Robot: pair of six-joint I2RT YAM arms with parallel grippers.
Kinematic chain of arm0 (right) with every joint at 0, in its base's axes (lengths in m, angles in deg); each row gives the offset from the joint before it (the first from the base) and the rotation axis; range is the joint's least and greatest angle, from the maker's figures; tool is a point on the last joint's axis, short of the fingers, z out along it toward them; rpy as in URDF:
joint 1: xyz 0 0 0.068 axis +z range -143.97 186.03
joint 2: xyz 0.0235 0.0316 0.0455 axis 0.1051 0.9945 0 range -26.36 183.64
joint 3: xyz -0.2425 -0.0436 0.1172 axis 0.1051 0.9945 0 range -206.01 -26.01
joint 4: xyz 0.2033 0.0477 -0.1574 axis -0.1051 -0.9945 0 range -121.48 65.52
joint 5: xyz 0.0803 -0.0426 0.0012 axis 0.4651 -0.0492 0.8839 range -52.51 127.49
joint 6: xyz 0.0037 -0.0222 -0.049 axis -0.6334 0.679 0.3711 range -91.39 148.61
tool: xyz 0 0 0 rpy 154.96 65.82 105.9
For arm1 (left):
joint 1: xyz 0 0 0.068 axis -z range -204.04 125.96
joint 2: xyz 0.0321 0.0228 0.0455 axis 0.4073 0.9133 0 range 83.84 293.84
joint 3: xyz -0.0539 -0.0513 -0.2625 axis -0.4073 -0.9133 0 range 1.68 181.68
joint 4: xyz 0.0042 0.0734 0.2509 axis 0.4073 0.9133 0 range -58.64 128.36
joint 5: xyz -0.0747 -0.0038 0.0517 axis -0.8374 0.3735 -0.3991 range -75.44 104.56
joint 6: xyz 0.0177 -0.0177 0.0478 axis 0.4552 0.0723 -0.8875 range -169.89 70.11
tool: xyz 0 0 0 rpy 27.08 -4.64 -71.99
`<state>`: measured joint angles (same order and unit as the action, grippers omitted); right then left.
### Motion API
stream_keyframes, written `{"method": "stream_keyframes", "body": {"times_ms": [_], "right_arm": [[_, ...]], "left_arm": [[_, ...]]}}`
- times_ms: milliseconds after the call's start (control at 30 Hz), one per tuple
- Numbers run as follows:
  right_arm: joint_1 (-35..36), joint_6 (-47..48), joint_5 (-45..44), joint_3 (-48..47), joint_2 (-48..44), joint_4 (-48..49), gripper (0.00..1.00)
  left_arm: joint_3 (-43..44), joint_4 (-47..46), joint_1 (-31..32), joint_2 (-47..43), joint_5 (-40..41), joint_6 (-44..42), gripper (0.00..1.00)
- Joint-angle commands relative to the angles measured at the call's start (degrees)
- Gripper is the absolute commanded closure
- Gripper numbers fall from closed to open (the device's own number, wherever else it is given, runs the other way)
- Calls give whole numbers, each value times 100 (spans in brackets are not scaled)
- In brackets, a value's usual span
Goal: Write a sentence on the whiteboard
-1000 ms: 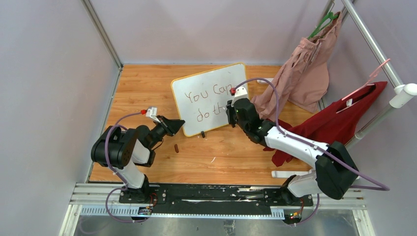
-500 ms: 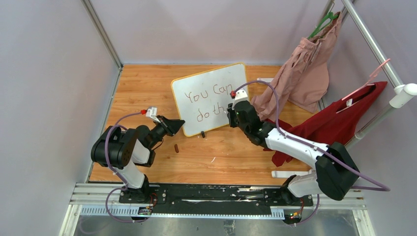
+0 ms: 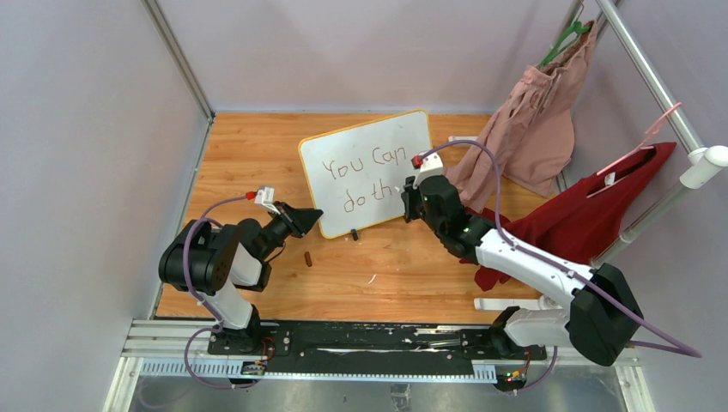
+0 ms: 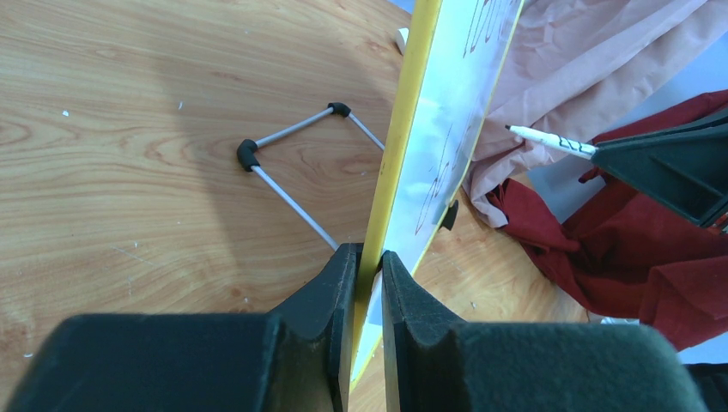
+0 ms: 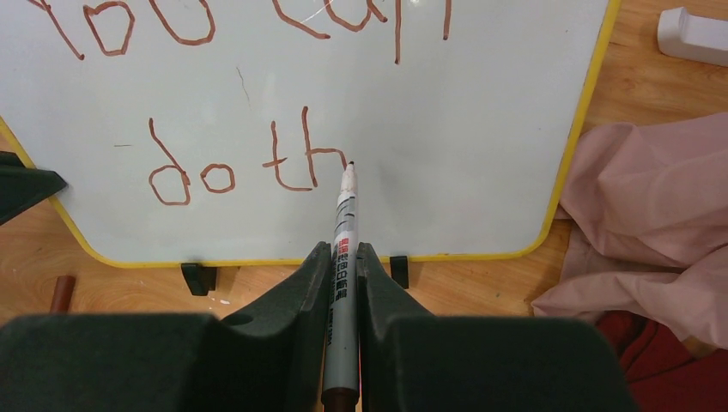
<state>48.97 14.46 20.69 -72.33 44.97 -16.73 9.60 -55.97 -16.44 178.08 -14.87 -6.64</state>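
The whiteboard [image 3: 365, 150], white with a yellow-orange frame, stands tilted on the wooden table; it also shows in the right wrist view [image 5: 446, 154] and edge-on in the left wrist view [image 4: 403, 146]. The sentence [image 5: 232, 167] reads "You Can" above "do th" in reddish-brown strokes. My left gripper [image 4: 367, 262] is shut on the board's yellow edge at its lower left corner. My right gripper [image 5: 343, 257] is shut on a grey marker [image 5: 342, 249], whose tip is held off the board, in front of the "h". The marker shows in the left wrist view [image 4: 549, 141].
A pink garment [image 3: 532, 120] and a red garment [image 3: 584, 215] hang from a rail at the right, draping onto the table beside the board. A small brown cap [image 3: 308, 257] lies on the table. The board's wire stand [image 4: 292, 172] sits behind it. A white block [image 5: 694, 34] lies at the back right.
My right gripper moved back a little from the board, its arm swinging outward. The left gripper and the board stayed still.
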Motion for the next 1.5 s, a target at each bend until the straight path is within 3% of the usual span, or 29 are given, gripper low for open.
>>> {"method": "stream_keyframes", "body": {"times_ms": [0,300,1467], "right_arm": [[-119,-4,-234,-144,-56,98,100],[-194,-32,-150,0,-7,925,100],[-357,-169,57,-201,520,851,100]], "left_arm": [[-25,-261,5,-81,69,-88,100],[-35,-262,5,-88,105,-88,100],[-61,-263,5,-142,112,-106,100]]}}
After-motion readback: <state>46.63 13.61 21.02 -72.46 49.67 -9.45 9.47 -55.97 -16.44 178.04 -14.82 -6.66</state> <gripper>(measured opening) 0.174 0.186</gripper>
